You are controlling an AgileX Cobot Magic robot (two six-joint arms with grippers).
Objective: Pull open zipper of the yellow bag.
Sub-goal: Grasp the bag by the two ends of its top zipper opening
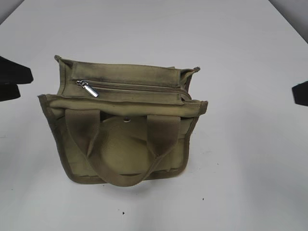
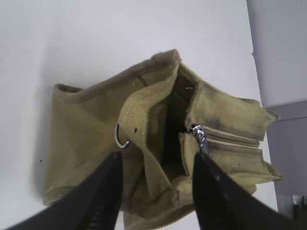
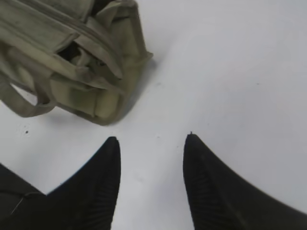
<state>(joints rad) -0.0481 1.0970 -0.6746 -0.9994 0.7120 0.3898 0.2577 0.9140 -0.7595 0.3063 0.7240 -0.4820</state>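
The yellow bag [image 1: 122, 144] stands mid-table, an olive-khaki tote with one webbing handle hanging down its front. Its zipper [image 1: 139, 88] runs across the top panel, and the silver pull tab [image 1: 89, 89] lies at the left end. My left gripper [image 1: 25, 85] is open at the left edge, apart from the bag. In the left wrist view its fingers [image 2: 106, 191] frame the bag's end, with the pull tab [image 2: 201, 137] just above the right fingertip and nothing held. My right gripper [image 3: 152, 139] is open over bare table, to the right of the bag [image 3: 81, 62].
The white table [image 1: 250, 159] surrounds the bag on all sides. A metal ring [image 2: 122, 137] hangs at the bag's end panel, and a round snap button [image 1: 126, 120] sits on the front. Only a dark tip of the right gripper [image 1: 300, 93] shows at the exterior view's right edge.
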